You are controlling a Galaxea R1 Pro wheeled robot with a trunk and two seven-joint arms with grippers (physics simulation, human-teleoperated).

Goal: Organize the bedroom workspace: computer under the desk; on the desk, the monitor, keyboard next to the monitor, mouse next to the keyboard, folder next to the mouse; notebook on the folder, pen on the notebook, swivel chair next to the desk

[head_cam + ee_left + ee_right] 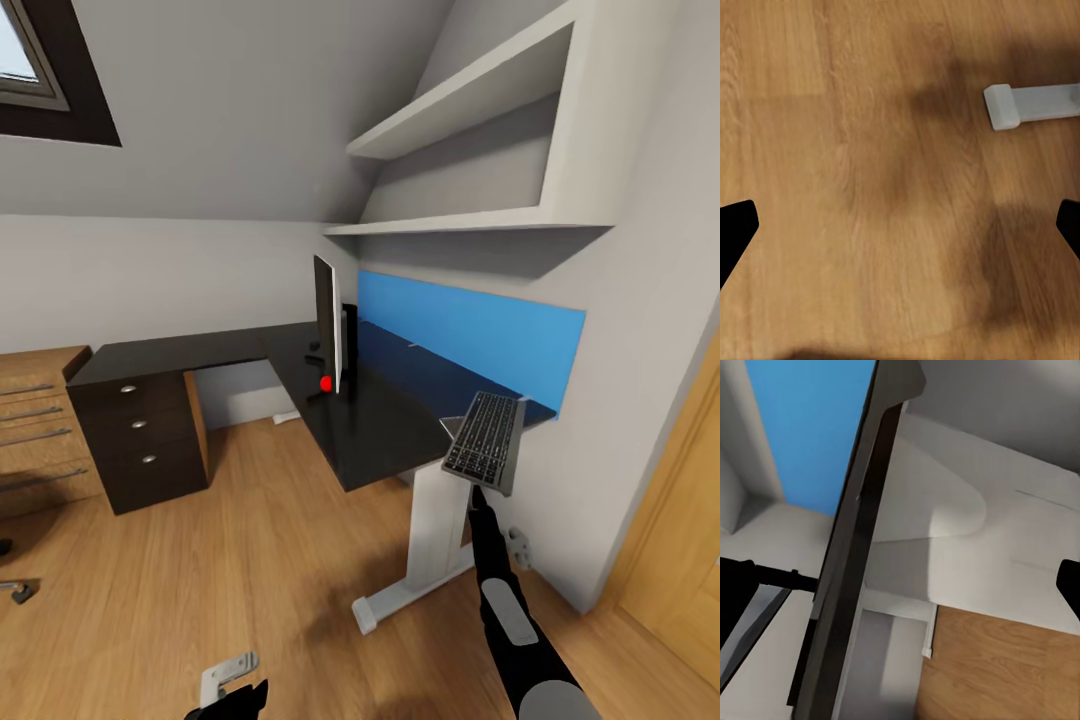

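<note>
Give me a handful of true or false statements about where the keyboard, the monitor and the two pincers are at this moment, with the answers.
1. The keyboard lies flat on the desk. True: it juts out over the desk's near end, with the right pincer open at its near edge.
2. The monitor stands upright on the desk. True.
3. The left pincer is open, with only wood floor between its fingers. True.
4. The monitor has a green dot at its lower corner. False: the dot is red.
5. The drawer unit has three round knobs. True.
</note>
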